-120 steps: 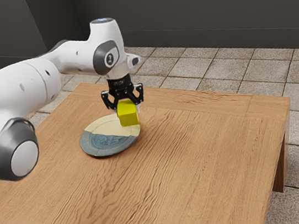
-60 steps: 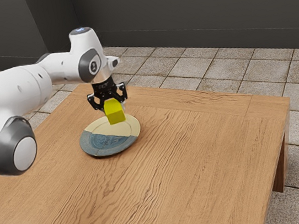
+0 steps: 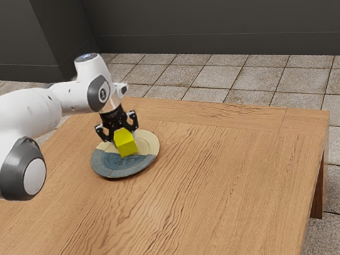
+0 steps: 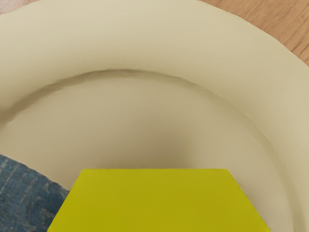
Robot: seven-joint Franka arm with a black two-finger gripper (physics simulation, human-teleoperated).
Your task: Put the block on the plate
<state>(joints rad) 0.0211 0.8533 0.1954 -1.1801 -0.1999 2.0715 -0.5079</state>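
My gripper (image 3: 122, 137) points down over the plate in the exterior view, shut on the yellow block (image 3: 126, 147), which hangs slightly tilted below it. Beneath lies the round plate (image 3: 150, 144), part cream and part blue. The block covers some of the plate's middle, and whether its underside touches the plate I cannot tell. From the wrist view, the block (image 4: 154, 200) is close to the hand, with the cream part of the plate (image 4: 145, 111) around it and a darker shade on the plate beside it.
The wooden table (image 3: 227, 176) extends around the plate toward the exterior view's right and front. Its far edge runs behind the gripper, with floor tiles (image 3: 259, 83) beyond. The arm reaches in from the exterior view's left.
Over the last second my gripper, holding the block, has moved toward the exterior view's left and then down, from above the plate's right side to low over its middle. The plate has stayed still.
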